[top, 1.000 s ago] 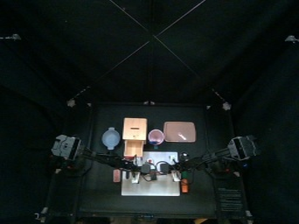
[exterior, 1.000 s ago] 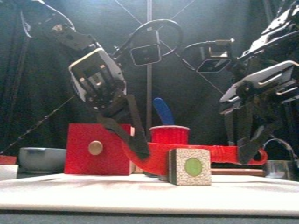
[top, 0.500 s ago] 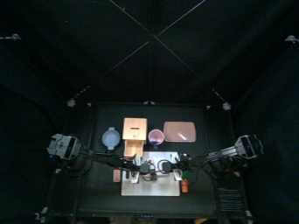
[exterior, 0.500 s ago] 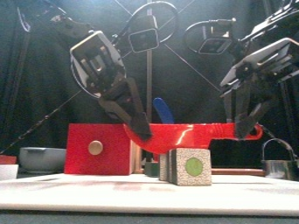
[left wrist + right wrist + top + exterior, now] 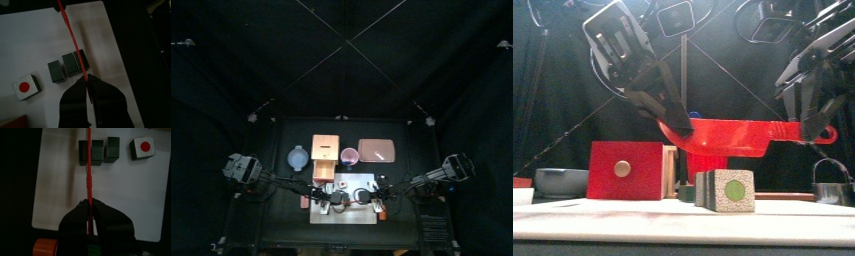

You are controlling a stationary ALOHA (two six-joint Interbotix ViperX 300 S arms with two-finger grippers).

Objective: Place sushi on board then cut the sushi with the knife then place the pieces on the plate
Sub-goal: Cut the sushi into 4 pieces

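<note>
Knife [image 5: 727, 135] held over sushi [image 5: 731, 190]
Left gripper [image 5: 677, 129] and right gripper [image 5: 802, 128] each clamped on one end, blade level above the board [image 5: 593, 228] (sushi split in three, slightly apart)

Front view: the near sushi piece [image 5: 734, 190] hides most pieces behind it; the bowl [image 5: 560, 181], at its 9 o'clock, is within the frame. Right wrist view: the right tool [image 5: 89, 203] hides one end of the knife [image 5: 89, 168]; an orange toy [image 5: 45, 247] is cut off.
</note>
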